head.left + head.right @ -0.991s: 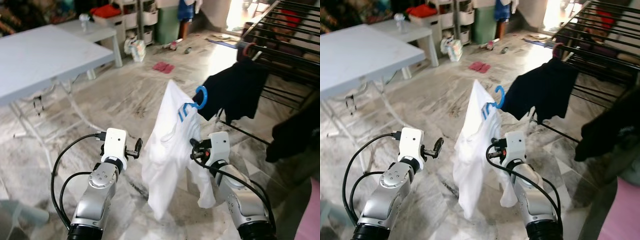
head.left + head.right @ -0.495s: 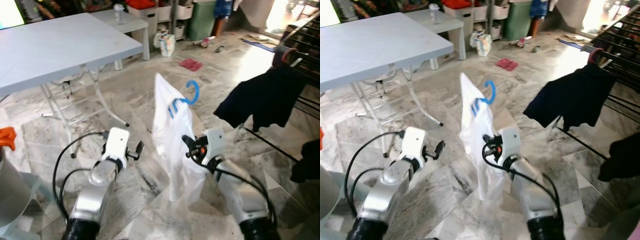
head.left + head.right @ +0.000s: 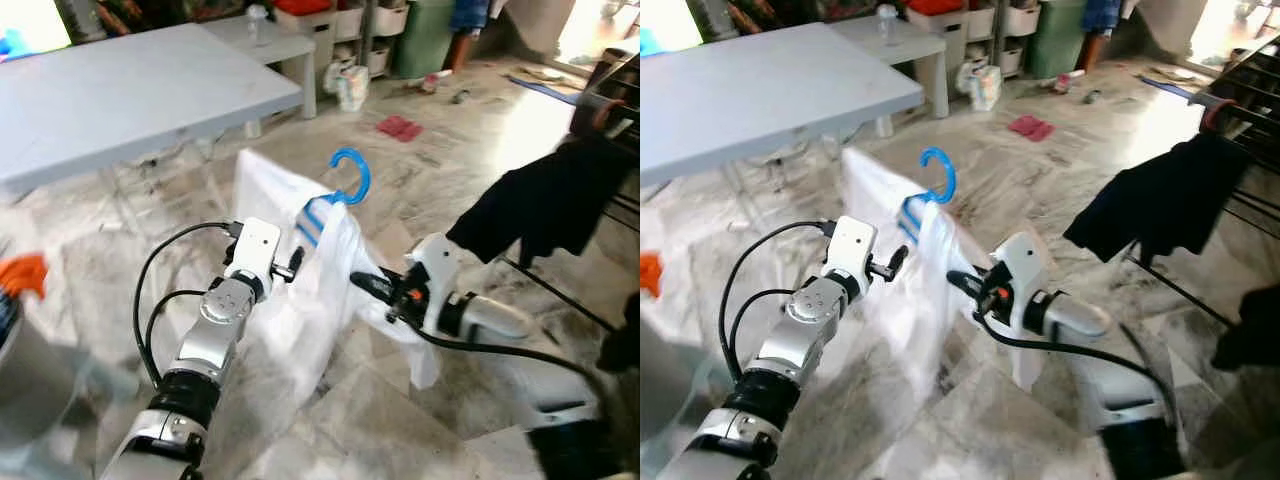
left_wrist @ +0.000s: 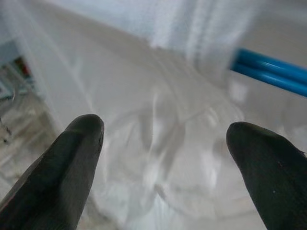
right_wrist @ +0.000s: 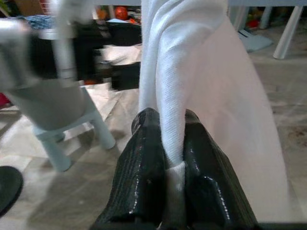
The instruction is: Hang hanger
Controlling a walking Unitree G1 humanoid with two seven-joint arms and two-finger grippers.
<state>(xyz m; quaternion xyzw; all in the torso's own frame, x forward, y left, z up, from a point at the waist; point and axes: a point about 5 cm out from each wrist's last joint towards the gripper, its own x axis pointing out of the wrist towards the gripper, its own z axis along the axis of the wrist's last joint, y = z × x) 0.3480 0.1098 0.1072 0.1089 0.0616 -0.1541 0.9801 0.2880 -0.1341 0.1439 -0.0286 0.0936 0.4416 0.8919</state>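
**White garment on blue hanger held aloft between two grippers**

The right gripper (image 5: 165,143) is clenched on a fold of the white garment (image 3: 300,290), which drapes from a blue hanger (image 3: 340,195) raised above the marble floor (image 3: 330,420). The left gripper (image 4: 163,158), fingers spread, faces the cloth. A black drying rack (image 3: 615,90) with a dark garment (image 3: 540,205) stands at right, a white table (image 3: 130,90) behind.

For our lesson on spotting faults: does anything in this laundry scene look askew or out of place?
The blue hanger tilts, its hook on no rail, because the right gripper pinches only a fold of the white shirt. The left gripper is open beside it. A red cloth lies on the floor.
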